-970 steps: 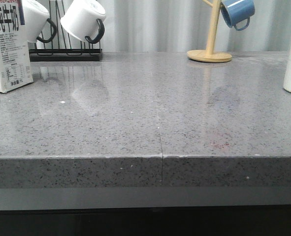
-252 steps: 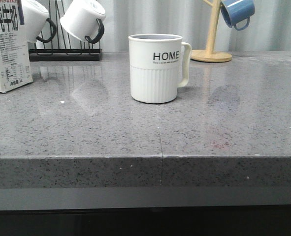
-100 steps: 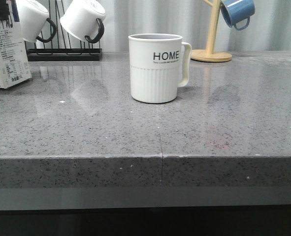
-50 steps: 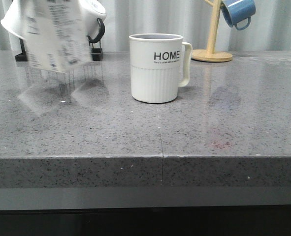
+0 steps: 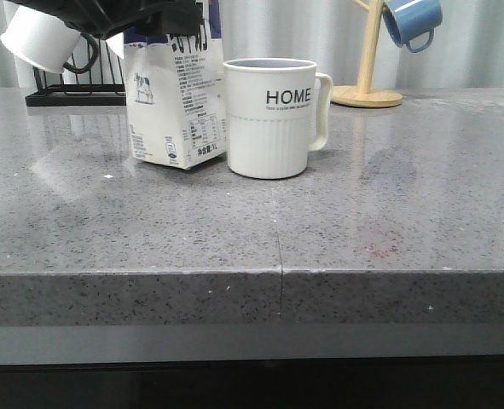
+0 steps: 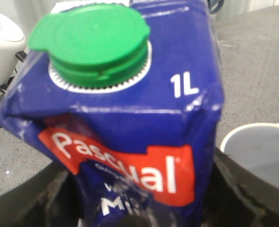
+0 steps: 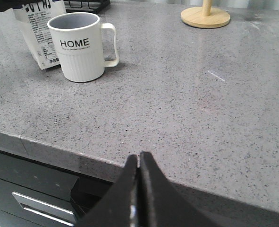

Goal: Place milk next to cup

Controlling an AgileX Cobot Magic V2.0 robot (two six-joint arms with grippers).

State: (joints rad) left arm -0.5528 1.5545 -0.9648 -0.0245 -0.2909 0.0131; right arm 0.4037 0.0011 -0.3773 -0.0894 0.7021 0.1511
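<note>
The milk (image 5: 176, 100), a white carton with a dark blue top, stands slightly tilted on the grey counter, close against the left side of the cup (image 5: 273, 115), a cream mug lettered "HOME". My left gripper (image 5: 149, 17) is shut on the carton's top from the side. In the left wrist view the milk (image 6: 130, 94) fills the frame with its green cap (image 6: 94, 45). Dark fingers (image 6: 243, 189) flank the carton, and the cup's rim (image 6: 259, 142) is beside it. My right gripper (image 7: 139, 158) is shut and empty over the counter's front edge, far from the cup (image 7: 80, 47) and the milk (image 7: 40, 35).
A black rack with white black-handled mugs (image 5: 43, 38) stands at the back left. A wooden mug tree (image 5: 367, 85) with a blue mug (image 5: 412, 21) stands at the back right. The counter's front edge (image 5: 277, 273) runs across the foreground.
The milk has been lifted from the far left and carried right, down beside the cup. Before that, the cup came from the right edge to the counter's middle.
</note>
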